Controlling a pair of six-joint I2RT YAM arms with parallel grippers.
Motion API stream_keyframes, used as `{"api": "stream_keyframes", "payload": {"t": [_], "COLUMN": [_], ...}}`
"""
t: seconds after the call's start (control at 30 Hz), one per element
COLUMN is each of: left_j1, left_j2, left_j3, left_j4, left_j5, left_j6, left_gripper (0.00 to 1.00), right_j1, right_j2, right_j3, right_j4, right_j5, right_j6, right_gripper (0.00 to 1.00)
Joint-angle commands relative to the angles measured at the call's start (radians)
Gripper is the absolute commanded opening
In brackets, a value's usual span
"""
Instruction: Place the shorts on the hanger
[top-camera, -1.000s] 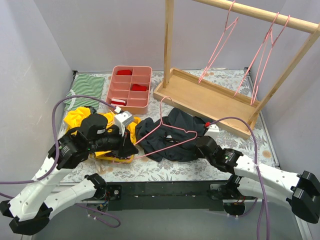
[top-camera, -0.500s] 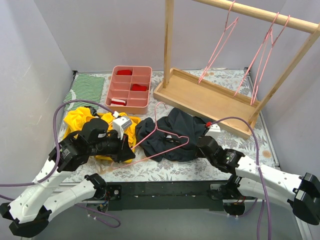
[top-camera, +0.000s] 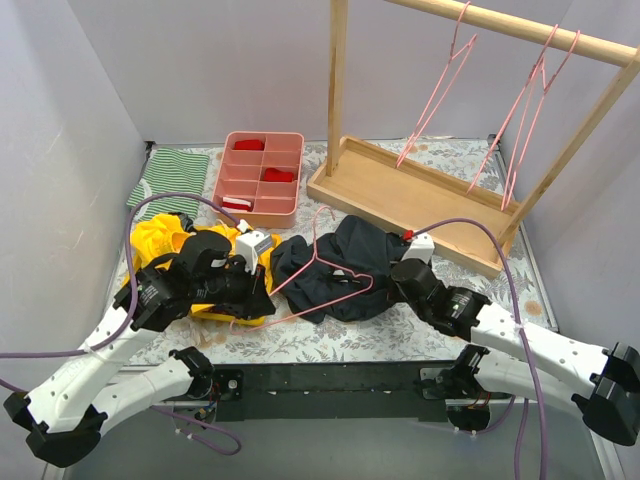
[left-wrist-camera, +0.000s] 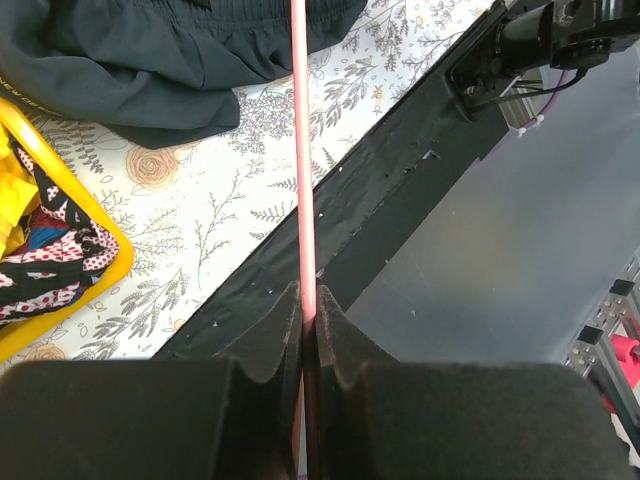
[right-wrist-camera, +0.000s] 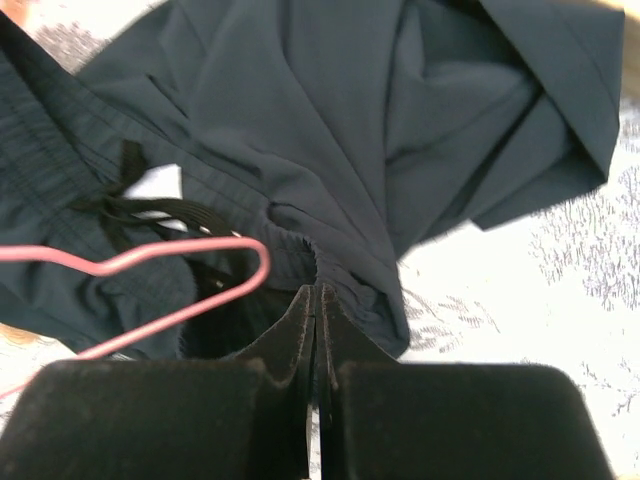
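The dark navy shorts (top-camera: 345, 262) lie crumpled on the floral table between the two arms. My left gripper (top-camera: 258, 296) is shut on the wire of a pink hanger (top-camera: 330, 297), which is held above the shorts with its hook pointing away. In the left wrist view the wire (left-wrist-camera: 300, 150) runs straight out from between the closed fingers of the gripper (left-wrist-camera: 308, 300), toward the shorts (left-wrist-camera: 150, 60). My right gripper (top-camera: 397, 272) is shut on the gathered edge of the shorts (right-wrist-camera: 400, 120); it shows in its wrist view (right-wrist-camera: 317, 295), with the hanger's end loop (right-wrist-camera: 180, 250) just to its left.
A yellow garment (top-camera: 160, 235) lies under my left arm. A pink compartment tray (top-camera: 258, 178) and a green-striped cloth (top-camera: 170, 175) sit at the back left. A wooden rack (top-camera: 410, 195) at the back right carries other pink hangers (top-camera: 440, 85).
My left gripper has lowered the hanger a little above the shorts. My right gripper has moved a little forward at the shorts' right edge.
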Motion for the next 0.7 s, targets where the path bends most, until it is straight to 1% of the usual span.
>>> {"api": "stream_keyframes", "payload": {"t": [0.0,0.27,0.33,0.4,0.53,0.57,0.67], "left_j1": [-0.001,-0.001,0.001,-0.001,-0.001,0.001,-0.001], "left_j2": [-0.01,-0.043,-0.058,-0.07,-0.148,-0.165,-0.205], "left_j3": [-0.006,-0.012,-0.01,-0.007,-0.038,-0.044,-0.065], "left_j4": [0.023,0.053,0.07,0.088,0.209,0.264,0.334], "left_j5": [0.05,0.101,0.084,0.017,-0.1,-0.126,-0.213], "left_j6": [0.002,-0.002,-0.013,-0.021,-0.082,-0.084,-0.081], "left_gripper": [0.0,0.0,0.0,0.0,0.0,0.0,0.0], "right_j1": [0.002,0.02,0.032,0.045,0.094,0.101,0.13], "right_j2": [0.042,0.172,0.204,0.224,0.273,0.281,0.32], "right_j3": [0.109,0.309,0.346,0.399,0.507,0.537,0.657], "right_j4": [0.029,0.05,0.053,0.057,0.063,0.06,0.052], "right_j5": [0.028,0.038,0.037,0.042,0.054,0.057,0.061], "right_j6": [-0.071,-0.163,-0.18,-0.209,-0.26,-0.272,-0.323], "right_gripper": [0.01,0.01,0.01,0.01,0.01,0.01,0.01]}}
